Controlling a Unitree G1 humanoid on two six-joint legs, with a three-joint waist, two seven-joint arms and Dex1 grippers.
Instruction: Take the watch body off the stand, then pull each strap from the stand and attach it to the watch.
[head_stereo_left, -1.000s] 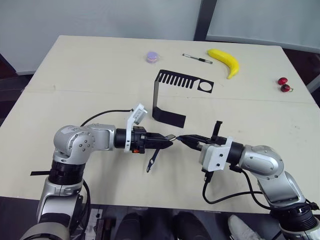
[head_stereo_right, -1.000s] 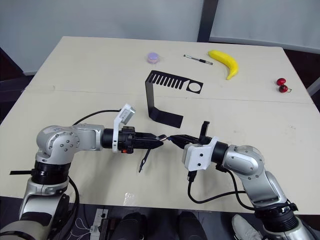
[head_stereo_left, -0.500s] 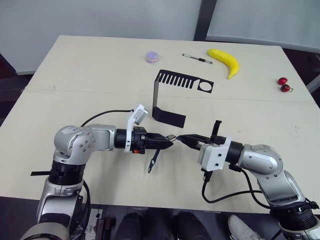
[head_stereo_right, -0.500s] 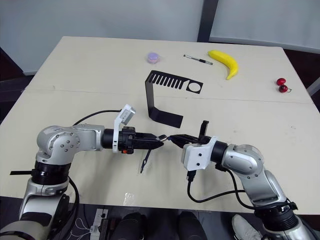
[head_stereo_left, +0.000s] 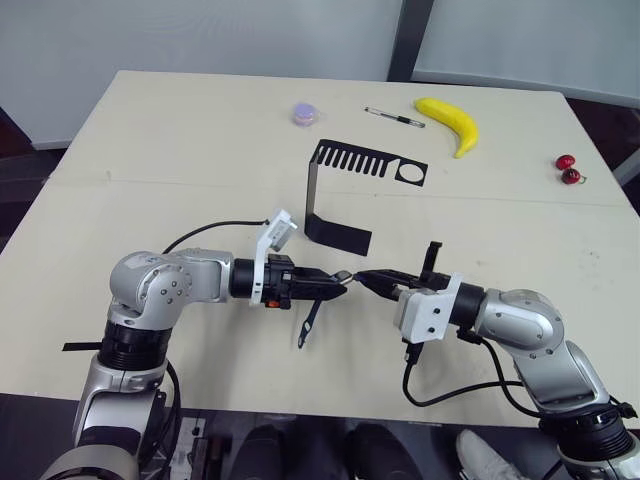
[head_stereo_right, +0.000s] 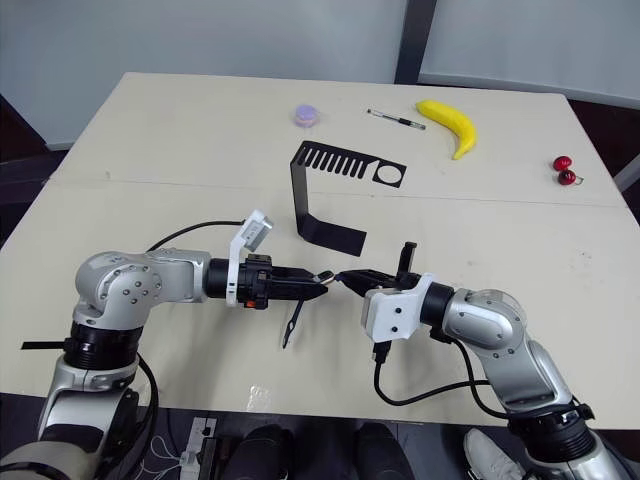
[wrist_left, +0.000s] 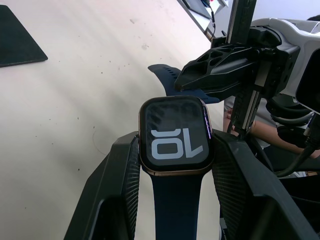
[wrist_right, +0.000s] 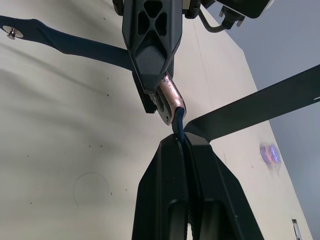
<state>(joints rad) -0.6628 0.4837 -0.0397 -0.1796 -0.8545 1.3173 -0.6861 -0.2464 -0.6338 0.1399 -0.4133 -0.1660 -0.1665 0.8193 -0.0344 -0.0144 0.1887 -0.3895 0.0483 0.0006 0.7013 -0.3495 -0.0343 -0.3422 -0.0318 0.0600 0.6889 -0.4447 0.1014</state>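
The left gripper (wrist_left: 172, 165), low centre of the left wrist frame, pinches the watch body (wrist_left: 173, 141) by its sides, the first strap (head_stereo_left: 308, 322) already hanging from it. Just beyond, the right gripper (wrist_right: 179, 145) is pressed together on the second strap (wrist_left: 172, 82), its end at the case edge. A slight tilt could jam the lug outside its slot, or the push could slide the case out of the fingers. The bare stand (head_stereo_left: 340, 195) sits upper centre.
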